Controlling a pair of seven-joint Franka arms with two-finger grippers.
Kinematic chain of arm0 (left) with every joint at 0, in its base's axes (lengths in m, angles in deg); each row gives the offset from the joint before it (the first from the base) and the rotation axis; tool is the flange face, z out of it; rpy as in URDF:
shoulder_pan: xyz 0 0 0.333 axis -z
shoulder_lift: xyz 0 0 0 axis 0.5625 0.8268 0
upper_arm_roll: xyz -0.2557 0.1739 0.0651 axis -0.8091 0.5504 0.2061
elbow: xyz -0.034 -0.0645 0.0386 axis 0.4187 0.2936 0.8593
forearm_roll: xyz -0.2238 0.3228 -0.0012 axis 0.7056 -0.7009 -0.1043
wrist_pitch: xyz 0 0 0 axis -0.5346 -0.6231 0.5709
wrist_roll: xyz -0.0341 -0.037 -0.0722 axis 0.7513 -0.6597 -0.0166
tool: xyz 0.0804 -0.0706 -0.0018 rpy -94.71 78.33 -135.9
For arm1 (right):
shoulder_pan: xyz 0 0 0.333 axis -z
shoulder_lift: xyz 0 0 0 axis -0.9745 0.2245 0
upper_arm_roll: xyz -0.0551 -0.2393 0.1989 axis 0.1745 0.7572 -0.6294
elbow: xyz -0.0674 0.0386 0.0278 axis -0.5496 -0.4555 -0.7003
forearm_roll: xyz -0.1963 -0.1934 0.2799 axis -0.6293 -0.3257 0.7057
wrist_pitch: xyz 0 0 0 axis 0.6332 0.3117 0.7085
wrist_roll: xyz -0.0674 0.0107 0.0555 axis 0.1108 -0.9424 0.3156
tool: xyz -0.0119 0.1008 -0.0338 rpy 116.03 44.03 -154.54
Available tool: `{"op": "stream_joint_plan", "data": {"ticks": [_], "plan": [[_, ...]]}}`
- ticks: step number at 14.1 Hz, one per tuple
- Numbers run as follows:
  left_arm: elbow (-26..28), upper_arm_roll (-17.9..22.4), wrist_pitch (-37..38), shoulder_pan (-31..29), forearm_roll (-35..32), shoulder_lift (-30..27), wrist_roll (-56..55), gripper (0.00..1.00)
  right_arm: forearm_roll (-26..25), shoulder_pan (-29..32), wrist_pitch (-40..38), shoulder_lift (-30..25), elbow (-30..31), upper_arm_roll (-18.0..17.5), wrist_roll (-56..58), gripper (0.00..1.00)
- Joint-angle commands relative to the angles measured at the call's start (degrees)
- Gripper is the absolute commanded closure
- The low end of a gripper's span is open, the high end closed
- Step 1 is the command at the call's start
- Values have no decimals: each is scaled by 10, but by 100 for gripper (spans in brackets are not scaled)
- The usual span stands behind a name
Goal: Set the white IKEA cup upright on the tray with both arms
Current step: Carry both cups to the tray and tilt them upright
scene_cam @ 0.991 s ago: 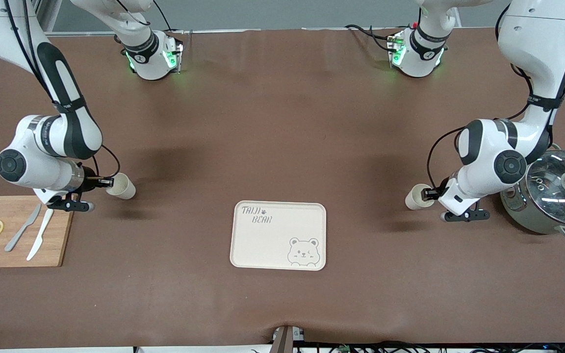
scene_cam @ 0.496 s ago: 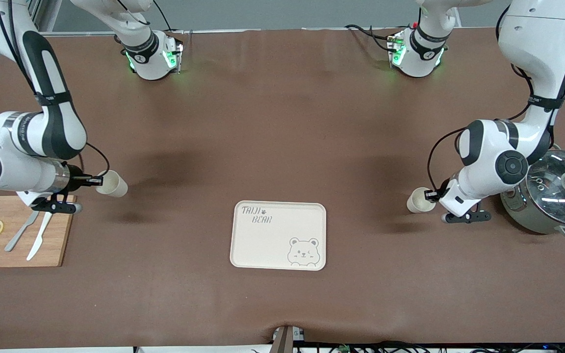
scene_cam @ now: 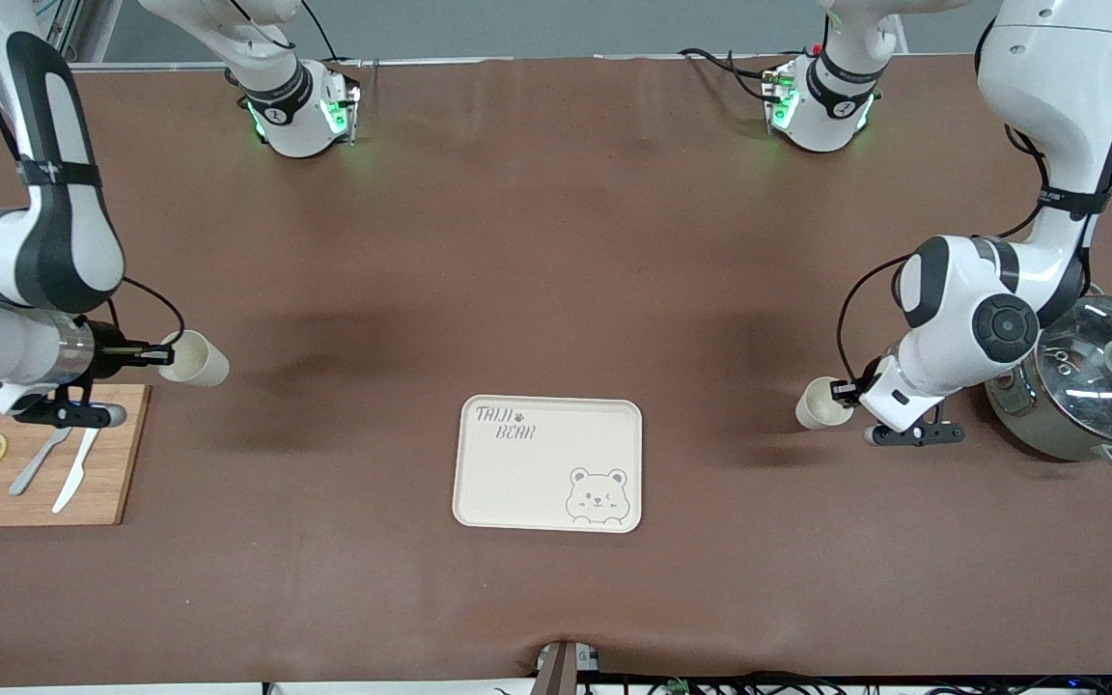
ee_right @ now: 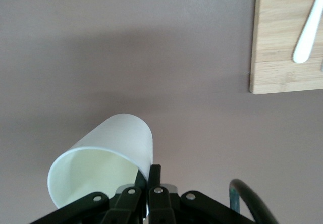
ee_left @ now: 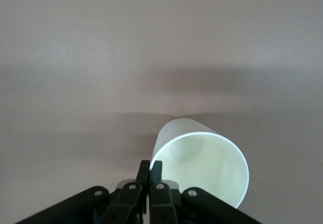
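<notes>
While the cream tray (scene_cam: 547, 464) lies bare in the table's middle, left gripper (scene_cam: 840, 391) clamped on rim of a white cup (scene_cam: 819, 403) beside the steel pot (scene_cam: 1082, 390), right gripper (scene_cam: 152, 356) clamped on another white cup (scene_cam: 194, 359) lifted over the brown table (scene_cam: 556, 270) beside the cutting board (scene_cam: 35, 456)

You are looking at a robotics lab bench: two white arms (scene_cam: 1019, 290) bolted along the top of the frame, cables trailing off a brown-covered table (scene_cam: 556, 241). Kitchen props sit at the edges: a lidded pot (scene_cam: 1087, 391) at right, a cutting board (scene_cam: 35, 454) at lower left.
</notes>
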Motion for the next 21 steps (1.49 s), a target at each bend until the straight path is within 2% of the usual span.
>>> {"op": "stream_joint_plan", "data": {"ticks": [1, 6, 8, 9, 15, 21], "plan": [[-25, -15, 6, 1, 9, -2, -2, 100, 4, -11, -36, 1, -40, 0, -18, 100], [-88, -16, 15, 24, 9, 21, -20, 100, 11, -78, -35, 1, -54, -2, -140, 100], [-143, -23, 34, 44, 16, 47, -46, 100, 65, -104, -36, 2, -73, -1, -189, 100], [-173, -23, 46, 60, 23, 63, -69, 100, 76, -116, -36, 3, -81, -1, -215, 100], [-312, -21, 62, 95, 23, 168, -137, 100, 93, -201, -24, 36, -98, -1, -373, 100], [-382, -17, 57, 142, 23, 218, -195, 100, 106, -263, 82, 96, -107, -1, -482, 100]]}}
